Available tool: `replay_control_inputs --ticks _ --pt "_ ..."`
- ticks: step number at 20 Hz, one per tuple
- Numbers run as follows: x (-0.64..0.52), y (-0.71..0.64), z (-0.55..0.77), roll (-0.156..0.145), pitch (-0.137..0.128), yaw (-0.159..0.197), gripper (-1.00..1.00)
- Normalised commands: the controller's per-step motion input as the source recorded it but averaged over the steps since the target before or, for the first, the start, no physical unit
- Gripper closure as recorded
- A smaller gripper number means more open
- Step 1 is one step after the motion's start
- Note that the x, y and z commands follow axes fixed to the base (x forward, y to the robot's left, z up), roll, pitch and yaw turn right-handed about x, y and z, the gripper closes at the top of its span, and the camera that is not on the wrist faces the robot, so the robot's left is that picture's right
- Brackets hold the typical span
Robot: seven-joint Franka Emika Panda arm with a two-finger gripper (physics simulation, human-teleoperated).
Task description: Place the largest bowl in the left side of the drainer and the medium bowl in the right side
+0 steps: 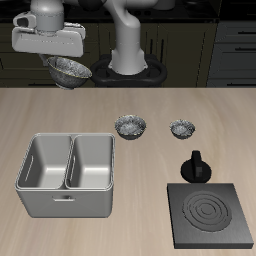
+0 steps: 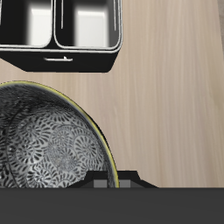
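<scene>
My gripper (image 1: pixel 62 58) hangs high over the back of the table, shut on the rim of the largest bowl (image 1: pixel 69 69), a speckled grey metal bowl held clear of the surface. In the wrist view that bowl (image 2: pixel 51 140) fills much of the frame, with the drainer (image 2: pixel 79 59) beyond it. The drainer (image 1: pixel 65 200), a light grey basin with two square compartments, stands near the front edge with both compartments empty. The medium bowl (image 1: pixel 130 126) sits upright on the table mid-way back, beside the drainer's far corner.
The smallest bowl (image 1: pixel 182 127) sits beside the medium one. A black knob-like object (image 1: pixel 195 167) stands in front of it, and a flat black square plate with rings (image 1: pixel 210 213) lies near the front edge. The robot's base (image 1: pixel 128 60) is behind.
</scene>
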Motion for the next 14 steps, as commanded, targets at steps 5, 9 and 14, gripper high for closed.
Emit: replay_control_inputs --ticks 5,9,14 --pt "0.14 -0.02 0.16 -0.014 -0.009 -0.017 1.00" --pt "0.24 -0.01 0.24 -0.013 0.001 -0.005 1.00" --pt "0.25 -0.03 0.24 -0.032 -0.001 0.009 1.00"
